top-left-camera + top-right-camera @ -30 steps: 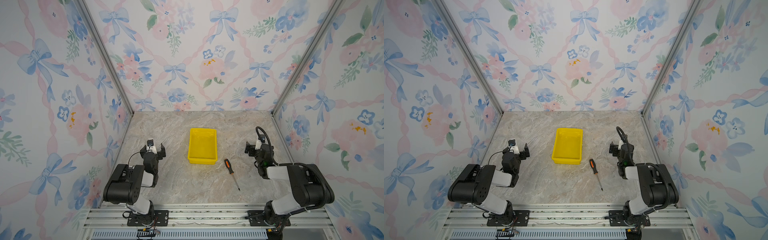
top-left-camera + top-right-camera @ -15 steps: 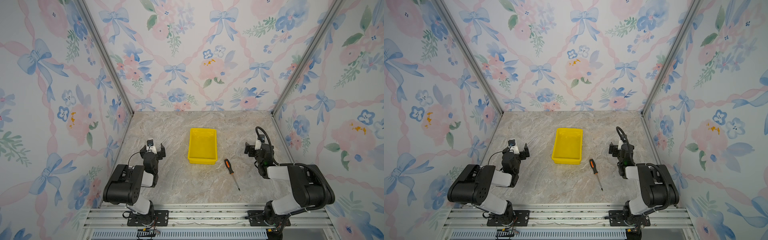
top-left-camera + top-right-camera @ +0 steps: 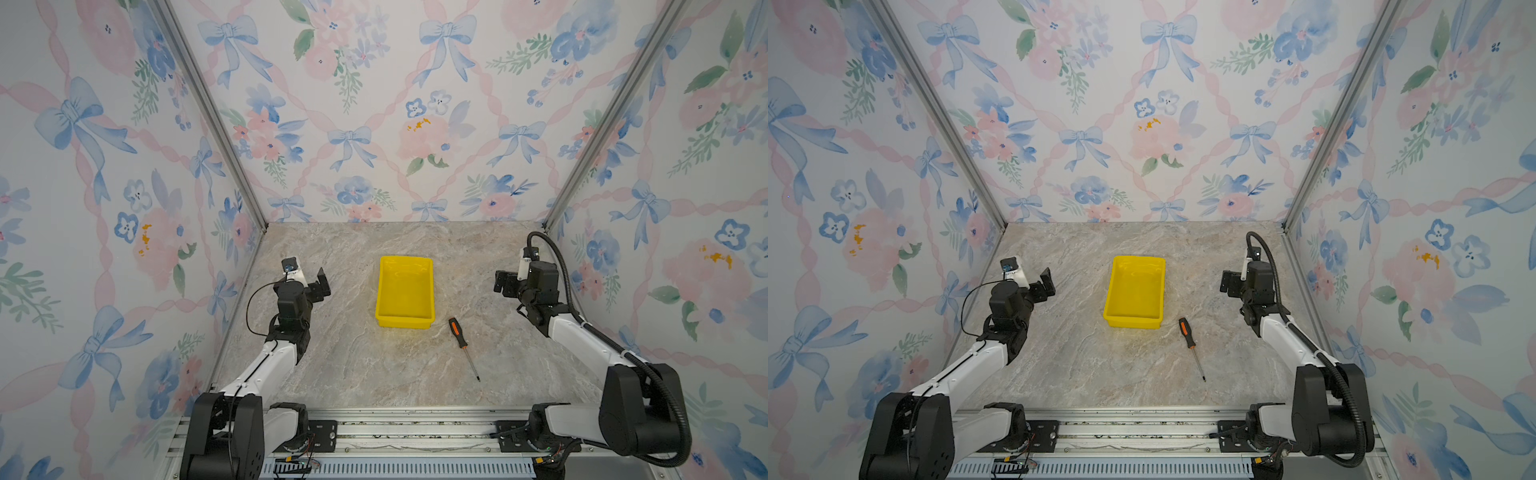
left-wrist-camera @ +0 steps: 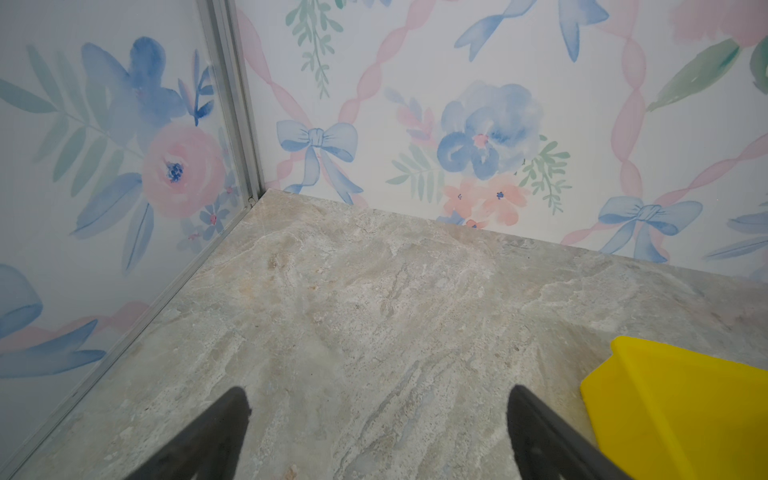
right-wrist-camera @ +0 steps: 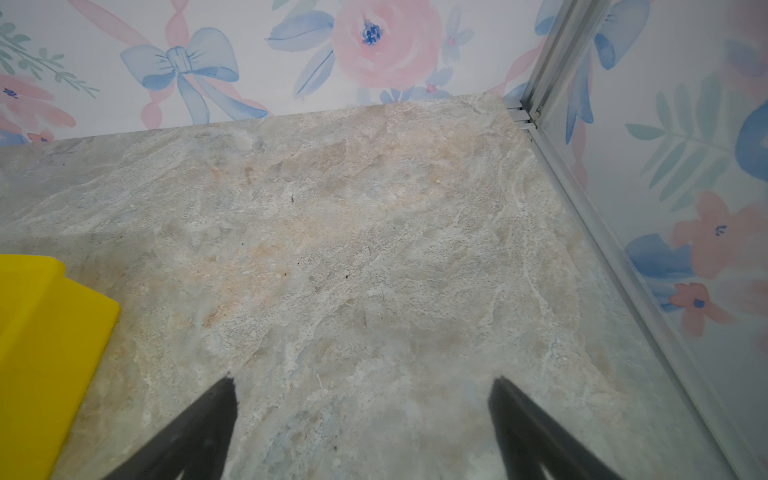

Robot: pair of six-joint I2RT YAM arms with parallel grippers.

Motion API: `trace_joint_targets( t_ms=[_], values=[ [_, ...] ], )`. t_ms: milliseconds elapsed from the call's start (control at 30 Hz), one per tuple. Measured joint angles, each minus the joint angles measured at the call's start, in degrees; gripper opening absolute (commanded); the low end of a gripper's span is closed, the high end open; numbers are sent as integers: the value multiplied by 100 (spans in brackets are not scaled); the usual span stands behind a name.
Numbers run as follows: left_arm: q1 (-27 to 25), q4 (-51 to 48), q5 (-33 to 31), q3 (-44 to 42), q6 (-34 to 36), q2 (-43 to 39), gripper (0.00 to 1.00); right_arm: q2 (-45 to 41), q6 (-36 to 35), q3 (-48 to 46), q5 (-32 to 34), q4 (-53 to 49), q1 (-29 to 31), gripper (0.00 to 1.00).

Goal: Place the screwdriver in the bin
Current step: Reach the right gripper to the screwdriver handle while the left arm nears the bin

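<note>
Lying flat, screwdriver [image 3: 457, 332], clear of bin [image 3: 405, 323] rim

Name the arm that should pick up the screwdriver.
Right. The screwdriver lies right of the bin, nearer the right gripper, whose jaws are open and empty; the left gripper sits on the bin's other side.

My bin [image 3: 405, 323] is bright yellow all over, inside and out. The screwdriver [image 3: 460, 337] has a black handle with orange inlays and a thin grey shaft. Under both, the table [image 3: 353, 374] is marble-patterned: grey-beige with pale veins and tan blotches. My 4 fingers [image 4: 216, 436] are plain black. The walls [image 3: 374, 124] carry pale wallpaper — blue bows, twisting pink ribbons, pink and blue flowers, green leaves.
</note>
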Motion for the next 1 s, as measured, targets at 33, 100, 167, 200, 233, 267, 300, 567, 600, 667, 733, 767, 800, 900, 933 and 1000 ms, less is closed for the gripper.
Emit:
trace_joint_targets(
  t_ms=[33, 100, 167, 200, 233, 267, 300, 567, 600, 667, 733, 767, 800, 900, 933, 1000],
  values=[
    [-7, -435, 87, 273, -120, -17, 98, -79, 63, 85, -35, -291, 13, 97],
    [-15, -1043, 385, 636, -251, -13, 97, -264, 157, 157, -98, -815, 94, 97],
    [-90, -1609, 721, 861, -352, -9, 98, -439, 212, 168, -146, -1364, 245, 97],
    [-153, -1812, 852, 925, -380, -4, 97, -479, 227, 177, -177, -1589, 328, 97],
    [-254, -2031, 994, 973, -396, 0, 97, -503, 251, 205, -203, -1860, 435, 97],
    [-396, -2258, 1130, 1023, -393, 0, 97, -503, 269, 238, -229, -2111, 542, 97],
    [-533, -2450, 1226, 1078, -378, 0, 97, -503, 275, 258, -243, -2306, 638, 97],
    [-2243, -3560, 1943, 1943, 654, 136, 97, -584, 474, 275, -492, -3156, 1325, 97],
    [-2345, -3609, 2037, 1943, 748, 136, 97, -590, 516, 262, -505, -3163, 1375, 97],
    [-2559, -3779, 2262, 1943, 973, 136, 97, -619, 605, 208, -544, -3163, 1508, 97],
    [-2754, -3886, 2441, 1943, 1165, 136, 98, -623, 680, 151, -579, -3165, 1641, 98],
    [-2852, -3934, 2524, 1943, 1259, 133, 98, -619, 710, 122, -595, -3163, 1718, 98],
    [-2922, -3974, 2586, 1943, 1322, 133, 98, -616, 737, 107, -601, -3163, 1770, 99],
    [-3145, -4076, 2763, 1932, 1502, 90, 97, -540, 813, 70, -599, -3106, 1969, 99],
    [-3202, -4107, 2796, 1926, 1545, 68, 97, -479, 835, 61, -599, -3073, 2041, 100],
    [-3296, -4153, 2837, 1912, 1587, 42, 98, -328, 859, 42, -599, -2973, 2153, 100]
  ],
)
